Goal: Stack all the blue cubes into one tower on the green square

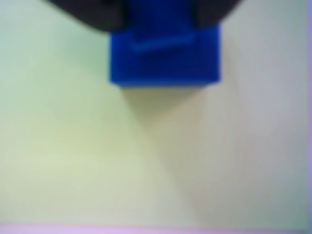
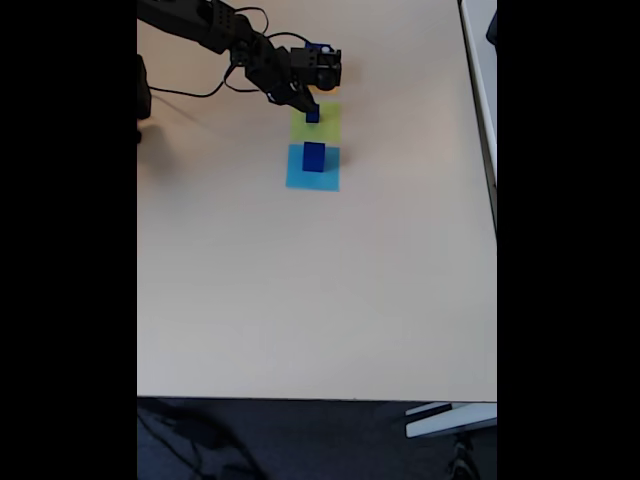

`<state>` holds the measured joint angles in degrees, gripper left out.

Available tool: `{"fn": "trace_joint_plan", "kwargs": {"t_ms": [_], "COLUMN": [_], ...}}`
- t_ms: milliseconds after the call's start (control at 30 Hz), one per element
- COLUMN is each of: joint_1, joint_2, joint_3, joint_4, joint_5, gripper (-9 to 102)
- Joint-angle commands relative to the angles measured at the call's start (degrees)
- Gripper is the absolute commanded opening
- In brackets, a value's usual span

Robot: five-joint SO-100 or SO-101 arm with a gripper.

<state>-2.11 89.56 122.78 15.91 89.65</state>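
My end effector (image 2: 311, 108) sits over the flat lime-green paper square (image 2: 328, 125) on the pale beige counter (image 2: 300, 290), black arm reaching in from the upper left of the fixed view, cables trailing behind it

Small dark navy-blue solid cube (image 2: 313, 116) is right at my fingertips, above or on the green square, cannot tell from the fixed view whether it touches the paper

Wrist view is blurry: the same blue cube (image 1: 165, 61) fills the top centre, my two dark fingers (image 1: 97, 14) come down on either side of its upper part, so I'm clamped on it. Its face shows a faint raised line or ledge, too soft to say more. Below the cube the green paper (image 1: 63, 146) spreads out with a shadow falling from the cube toward the lower right, thin pinkish strip along the bottom edge

Just past my tip, toward the near edge of the counter in the fixed view, a larger dark navy-blue solid cube (image 2: 314, 156) stands upright on a flat light-blue paper square (image 2: 298, 178). That light-blue square touches the green one edge to edge. The larger cube is apart from me and from the small cube

A sliver of orange-yellow paper (image 2: 331, 100) peeks out beyond the green square, right beside my wrist

Dark floor below the counter's near edge
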Motion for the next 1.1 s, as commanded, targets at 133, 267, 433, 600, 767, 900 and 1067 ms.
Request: {"fn": "trace_joint_plan", "kwargs": {"t_ms": [133, 267, 433, 600, 767, 900, 1067], "joint_1": [0.62, 0.79, 0.00, -2.99, -6.59, -8.09, -9.67], "joint_2": [1.41, 2.29, 2.99, 2.90, 0.79, -0.79, -3.34], "joint_3": [-5.62, -9.23, -14.94, -18.19, -22.24, -23.99, -27.16], "joint_4": [0.18, 3.96, 9.67, 14.33, 17.67, 18.11, 20.30], "joint_5": [-3.69, -5.10, -4.92, 0.35, 5.54, 8.35, 10.99], "gripper": [0, 0, 0, 0, 0, 0, 0]}}
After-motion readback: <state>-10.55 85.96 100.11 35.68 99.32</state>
